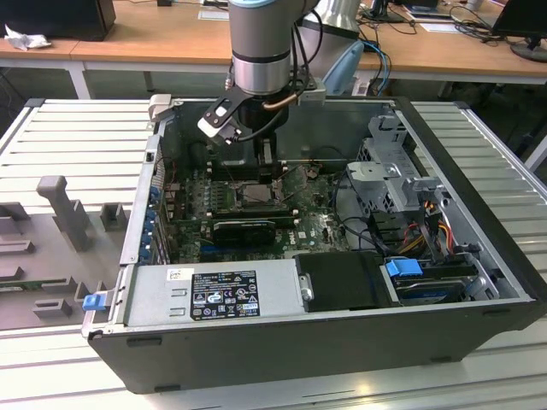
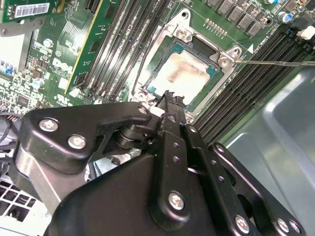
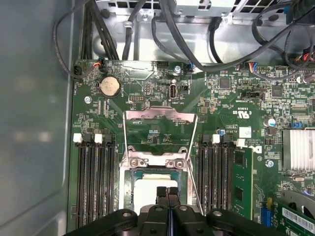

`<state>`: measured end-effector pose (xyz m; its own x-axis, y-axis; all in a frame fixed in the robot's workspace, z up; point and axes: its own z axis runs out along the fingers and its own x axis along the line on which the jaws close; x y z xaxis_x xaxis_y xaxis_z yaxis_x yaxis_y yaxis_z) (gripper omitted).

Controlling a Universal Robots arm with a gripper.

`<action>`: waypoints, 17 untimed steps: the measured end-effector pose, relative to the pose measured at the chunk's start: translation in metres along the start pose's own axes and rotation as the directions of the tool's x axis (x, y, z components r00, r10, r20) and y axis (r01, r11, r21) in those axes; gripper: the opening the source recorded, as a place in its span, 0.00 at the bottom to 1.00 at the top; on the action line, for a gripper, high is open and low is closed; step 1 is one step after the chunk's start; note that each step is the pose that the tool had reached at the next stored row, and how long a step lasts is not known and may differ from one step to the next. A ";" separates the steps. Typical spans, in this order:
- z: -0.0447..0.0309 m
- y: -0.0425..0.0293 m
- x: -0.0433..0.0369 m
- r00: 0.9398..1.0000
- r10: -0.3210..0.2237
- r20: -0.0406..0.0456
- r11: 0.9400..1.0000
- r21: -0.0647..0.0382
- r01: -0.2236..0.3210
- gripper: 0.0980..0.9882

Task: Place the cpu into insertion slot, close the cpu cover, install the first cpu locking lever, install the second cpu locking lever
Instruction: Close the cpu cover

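Note:
The pale silver-beige cpu [image 2: 188, 74] lies flat inside the insertion slot [image 2: 183, 34], a square socket with a silvery rim on the green motherboard. In the first wrist view the cpu [image 3: 147, 189] sits just beyond my gripper [image 3: 167, 192], whose two black fingertips are pressed together with nothing between them. The cpu cover [image 3: 158, 116] stands swung open, away from the socket. A thin locking lever [image 3: 193, 157] runs along its side, unlatched. In the exterior view my gripper [image 1: 249, 152] hangs just above the socket [image 1: 256, 193].
Black memory slots [image 3: 93, 182] flank the socket on both sides. Bundles of black cables [image 3: 162, 19] hang by the case wall. A drive cage [image 1: 389, 166] and the power supply [image 1: 214, 290] fill the case around the board.

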<state>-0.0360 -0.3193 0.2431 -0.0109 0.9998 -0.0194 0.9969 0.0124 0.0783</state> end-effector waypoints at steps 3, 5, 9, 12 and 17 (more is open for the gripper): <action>-0.0012 0.0010 -0.0001 1.000 0.000 0.000 1.000 0.000 0.000 0.01; -0.0011 0.0021 -0.0001 1.000 0.000 0.000 1.000 0.001 0.000 0.01; -0.0010 0.0031 -0.0001 1.000 0.000 0.000 1.000 0.001 0.000 0.01; -0.0010 0.0034 -0.0001 1.000 0.000 0.000 1.000 0.001 0.000 0.01; -0.0025 0.0040 -0.0002 1.000 0.000 0.000 1.000 0.001 0.000 0.01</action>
<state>-0.0322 -0.3194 0.2460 -0.0109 0.9998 -0.0192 0.9969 0.0123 0.0773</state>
